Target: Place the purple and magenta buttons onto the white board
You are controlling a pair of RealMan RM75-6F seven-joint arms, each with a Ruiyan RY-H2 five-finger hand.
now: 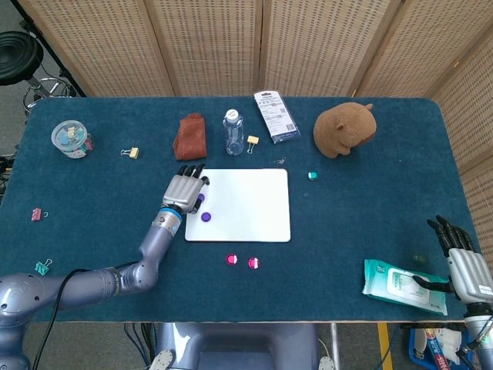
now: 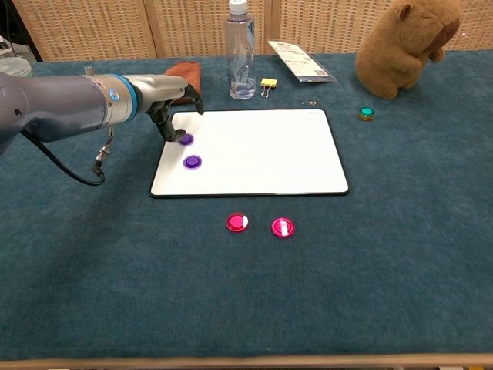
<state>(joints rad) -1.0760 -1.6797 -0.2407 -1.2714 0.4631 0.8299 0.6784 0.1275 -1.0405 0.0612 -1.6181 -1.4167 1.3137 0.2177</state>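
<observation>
One small round purple button [image 2: 192, 162] lies on the flat white board [image 2: 262, 154]. Your left hand [image 2: 171, 104] releases a second purple button [image 2: 186, 139] on the board. Two round magenta buttons [image 2: 260, 225] wait on the blue cloth.

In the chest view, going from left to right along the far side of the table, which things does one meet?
Brown cloth, partly behind the left arm → water bottle → yellow binder clip → flat packet → green button → plush toy.
</observation>
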